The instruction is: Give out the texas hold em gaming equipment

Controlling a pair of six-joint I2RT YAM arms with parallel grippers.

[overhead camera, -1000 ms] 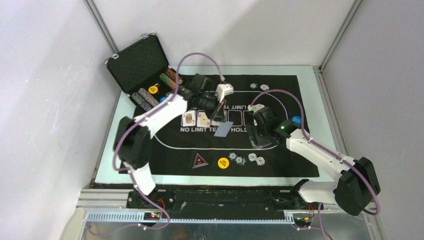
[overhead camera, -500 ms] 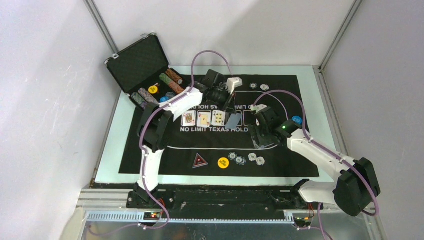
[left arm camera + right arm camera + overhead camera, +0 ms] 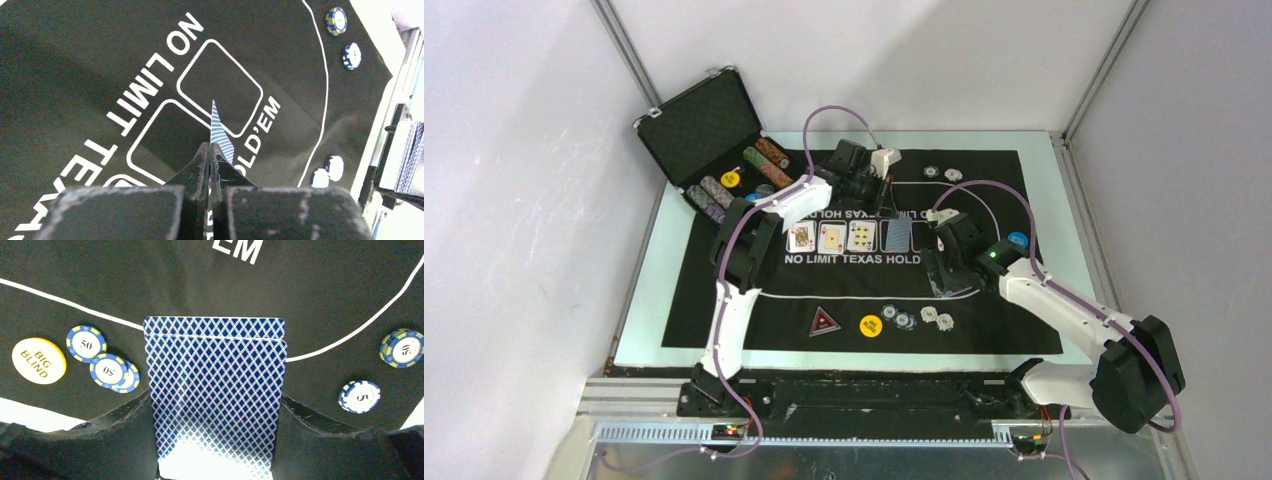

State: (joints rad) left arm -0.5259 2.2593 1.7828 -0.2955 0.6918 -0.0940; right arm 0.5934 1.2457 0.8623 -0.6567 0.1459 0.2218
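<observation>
Left claw (image 3: pixel 210 149) is clamped on a card (image 3: pixel 219 131), edge-on over an empty box (image 3: pixel 160 140) on the mat (image 3: pixel 75 60); lay it flat inside that outline before releasing. Right claw (image 3: pixel 216 450) grips the deck (image 3: pixel 215 380), near right

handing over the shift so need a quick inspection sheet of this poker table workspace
surface: black mat lying flat on pale table
job's things: three face-up cards in a row; chips near edge; two far chips; yellow disc; blue disc; triangle marker
clutter: open case holding chip rows
grippers: left gripper shut on one blue-backed card; right gripper shut on deck
cables: purple cables looped over both arms
surroundings: white walls, metal frame posts
</observation>
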